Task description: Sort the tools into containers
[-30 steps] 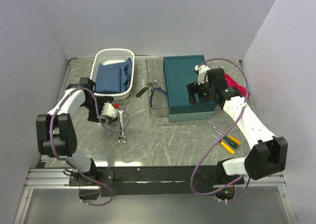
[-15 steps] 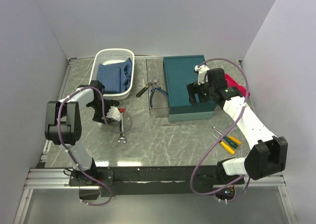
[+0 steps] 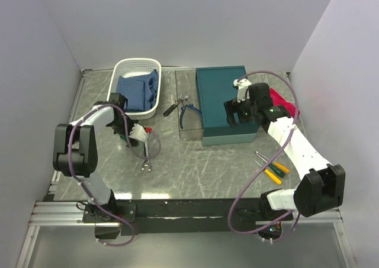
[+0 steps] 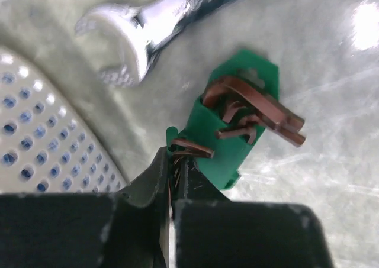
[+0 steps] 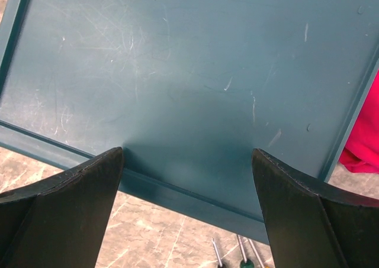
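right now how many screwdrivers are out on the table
3, it seems: a yellow-handled screwdriver, a green-handled screwdriver and a second yellow-handled screwdriver lie bunched on the table, near-right of the teal box. More may be hidden.

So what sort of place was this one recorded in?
Probably a lab robot cell rather than a workshop: plain pale walls box in a marbled grey tabletop, two robot arms are bolted at its near edge, and the teal metal box, white basket, pliers and screwdrivers look laid out as props.
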`<state>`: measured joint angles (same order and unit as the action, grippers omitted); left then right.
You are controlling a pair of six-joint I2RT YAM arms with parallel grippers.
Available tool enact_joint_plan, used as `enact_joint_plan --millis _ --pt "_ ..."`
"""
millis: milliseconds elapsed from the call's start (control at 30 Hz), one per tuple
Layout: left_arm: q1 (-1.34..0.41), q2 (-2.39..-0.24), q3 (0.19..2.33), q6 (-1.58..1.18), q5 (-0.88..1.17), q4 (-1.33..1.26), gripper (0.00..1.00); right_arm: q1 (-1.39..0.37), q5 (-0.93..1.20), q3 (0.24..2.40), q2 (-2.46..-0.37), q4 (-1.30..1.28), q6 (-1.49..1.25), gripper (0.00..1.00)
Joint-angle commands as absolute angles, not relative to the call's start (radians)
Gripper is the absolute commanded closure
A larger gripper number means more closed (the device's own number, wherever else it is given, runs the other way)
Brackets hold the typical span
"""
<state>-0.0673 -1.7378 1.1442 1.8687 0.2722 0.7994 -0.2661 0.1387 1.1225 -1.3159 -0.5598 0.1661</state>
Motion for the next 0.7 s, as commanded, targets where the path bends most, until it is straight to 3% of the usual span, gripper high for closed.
enact_joint_plan --millis 0,200,433,667 --pt "-0.087 -1.692 1.040 1.813 0.357 0.880 0.99 -0.272 0.129 1.109 -1.275 -0.569 0.192 0.04" --pt "-0.133 -1.445 1.034 1.668 0.500 1.023 0.99 -0.272 0.137 1.126 -1.295 -0.560 0.199 0.04" --pt "-0.221 -1.301 1.158 1.367 0.607 0.973 0.99 -0.273 0.140 1.154 -1.316 -0.563 0.206 0.04" --pt "-0.268 -1.457 1.468 0.922 0.708 0.926 0.99 -0.273 0.132 1.118 -1.275 -0.566 0.204 0.04"
